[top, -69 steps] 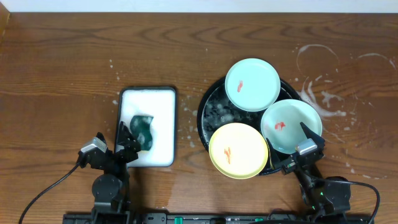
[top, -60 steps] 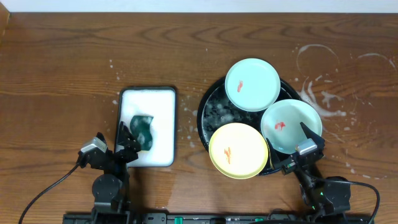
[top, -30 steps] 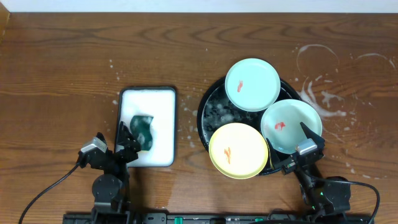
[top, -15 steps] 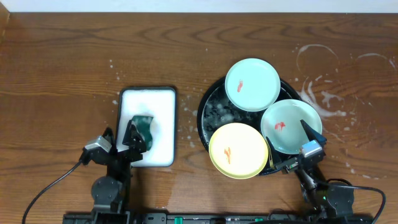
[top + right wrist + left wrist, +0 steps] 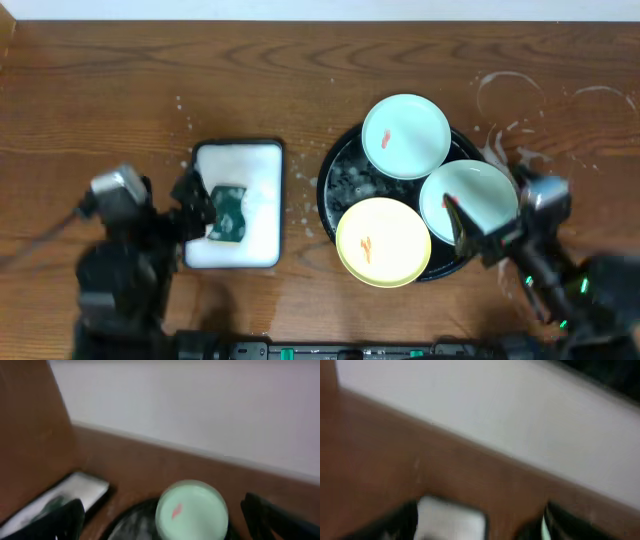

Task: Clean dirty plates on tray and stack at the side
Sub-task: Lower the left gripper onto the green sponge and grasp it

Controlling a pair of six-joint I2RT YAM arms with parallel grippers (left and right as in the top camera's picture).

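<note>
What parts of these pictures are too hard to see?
- Left wrist view: everything is blurred; the white tray is a fuzzy patch at the bottom edge.
- Overhead: the right gripper covers part of the right green plate.
- Overhead: the yellow plate and both green ones hide most of the black tray.
</note>
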